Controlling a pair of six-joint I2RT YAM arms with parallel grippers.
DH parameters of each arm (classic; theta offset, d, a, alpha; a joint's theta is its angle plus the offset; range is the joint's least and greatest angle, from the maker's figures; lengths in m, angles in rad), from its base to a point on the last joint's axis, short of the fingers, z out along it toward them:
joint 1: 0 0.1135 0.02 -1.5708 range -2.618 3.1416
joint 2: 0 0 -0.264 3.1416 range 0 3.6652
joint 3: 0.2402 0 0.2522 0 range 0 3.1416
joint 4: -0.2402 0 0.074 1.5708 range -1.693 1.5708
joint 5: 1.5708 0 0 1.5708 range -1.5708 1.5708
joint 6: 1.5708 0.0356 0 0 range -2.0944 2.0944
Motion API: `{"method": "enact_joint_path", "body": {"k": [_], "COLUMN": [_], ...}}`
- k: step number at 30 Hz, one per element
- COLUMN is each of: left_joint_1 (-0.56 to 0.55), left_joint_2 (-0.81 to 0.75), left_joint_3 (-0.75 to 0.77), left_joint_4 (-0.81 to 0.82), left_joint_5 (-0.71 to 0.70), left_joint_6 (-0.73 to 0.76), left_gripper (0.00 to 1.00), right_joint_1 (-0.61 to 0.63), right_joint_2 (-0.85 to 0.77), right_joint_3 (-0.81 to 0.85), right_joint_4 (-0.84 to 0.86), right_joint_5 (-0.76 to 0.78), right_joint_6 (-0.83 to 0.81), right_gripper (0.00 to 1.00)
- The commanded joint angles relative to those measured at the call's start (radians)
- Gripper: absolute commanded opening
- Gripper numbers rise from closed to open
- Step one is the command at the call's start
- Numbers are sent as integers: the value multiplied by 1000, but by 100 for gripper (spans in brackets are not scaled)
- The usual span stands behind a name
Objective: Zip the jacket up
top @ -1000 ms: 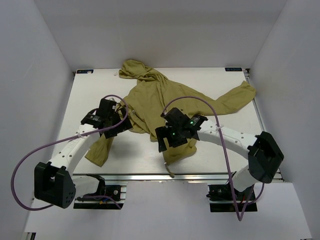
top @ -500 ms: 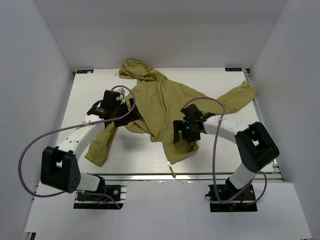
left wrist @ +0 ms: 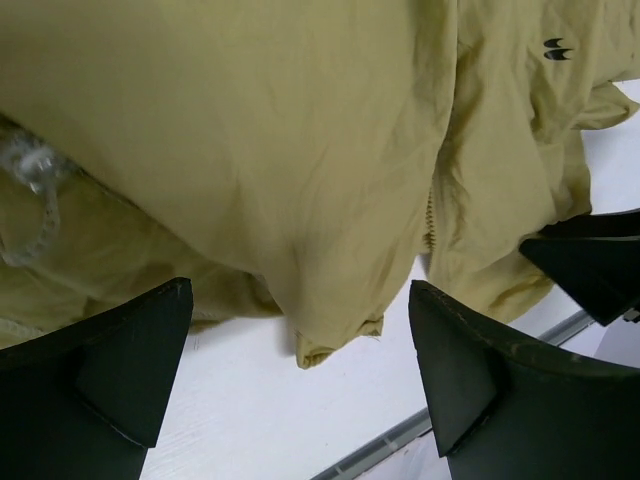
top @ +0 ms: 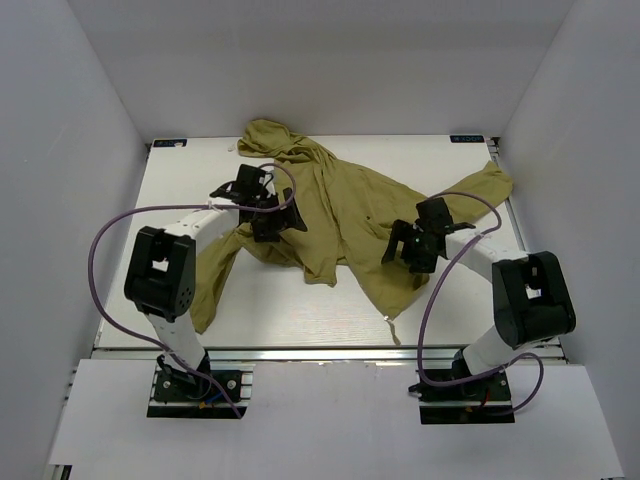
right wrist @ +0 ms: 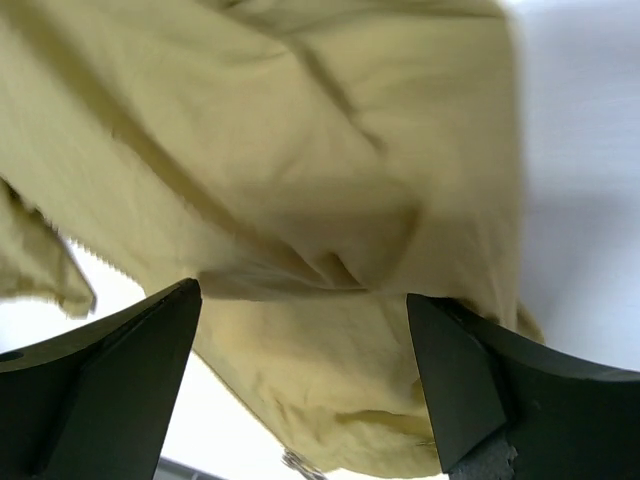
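1. Jacket (top: pixel 340 215) sprawled and rumpled across the white table (top: pixel 180 190). It is olive-yellow, with its hood (top: pixel 268 137) at the far edge.
2. One sleeve (top: pixel 470 195) is flung out to the far right. The other sleeve (top: pixel 210 285) trails down toward the near left edge.
3. Left gripper (top: pixel 272 215) sits over the jacket's left side, just where that trailing sleeve meets the body. Its jaws are spread wide, with nothing caught between them.
4. From the left wrist, the left gripper (left wrist: pixel 300 288) frames loose fabric. A hem corner (left wrist: pixel 335 340) droops onto bare table between the dark fingers (left wrist: pixel 130 370).
5. Same view: a white drawstring (left wrist: pixel 35 215) curls at the left and a small dark logo (left wrist: pixel 557 48) sits top right. A line of zipper teeth (left wrist: pixel 430 215) runs down a fold.
6. Right gripper (top: pixel 408 248) is over the jacket's lower right part, below the flung sleeve. It is released too, jaws wide apart.
7. From the right wrist, the right gripper (right wrist: pixel 302 292) has folded cloth filling the gap. Whether the fingers (right wrist: pixel 470 390) touch it, I cannot tell.
8. A small tag (top: pixel 391 330) dangles off the near hem. It may be the zipper pull, but it is too small to say.
9. Purple cables (top: pixel 100 260) loop out from both arms.
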Motion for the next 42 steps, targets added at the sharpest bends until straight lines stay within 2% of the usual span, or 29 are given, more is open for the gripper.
{"method": "enact_joint_path", "body": {"k": [1, 4, 6, 10, 15, 19, 22, 24, 30, 35, 39, 40, 42], "left_joint_1": [-7, -28, -62, -212, -284, -372, -430, -452, -452, -452, -452, -452, -452], "left_joint_2": [1, -14, -33, -54, -84, -93, -45, 2, 112, 188, 182, 173, 136], "left_joint_3": [91, 137, 166, 234, 157, 105, 122, 151, 178, 215, 221, 223, 214], "left_joint_4": [-43, -101, -147, -294, -327, -265, -251, -267, -253, -279, -276, -271, -250], "left_joint_5": [-2, -39, -142, -331, -322, -305, -315, -370, -404, -458, -463, -463, -482], "left_joint_6": [27, 45, 61, 104, 104, 121, 130, 131, 162, 153, 151, 148, 136], "left_gripper": [98, 98, 98, 98, 98, 97, 90, 85, 70, 69, 38, 19, 0], "right_joint_1": [-25, -24, -22, -22, -22, -22, -22, -22, -24, -22, -22, -22, -22], "right_joint_2": [-15, -69, -132, -234, -334, -350, -353, -356, -371, -383, -405, -409, -422], "right_joint_3": [-14, 7, 13, 21, 4, -9, -31, -52, -97, -115, -125, -128, -135], "right_joint_4": [-53, -50, -44, -42, -59, -73, -62, -51, -44, -56, -54, -54, -51], "right_joint_5": [-4, -87, -115, -121, -87, -90, -107, -104, -90, -60, -61, -60, -67], "right_joint_6": [-43, -67, -83, -103, -119, -125, -123, -125, -119, -105, -105, -105, -103], "right_gripper": [89, 89, 89, 89, 89, 89, 89, 89, 89, 89, 89, 89, 89]}}
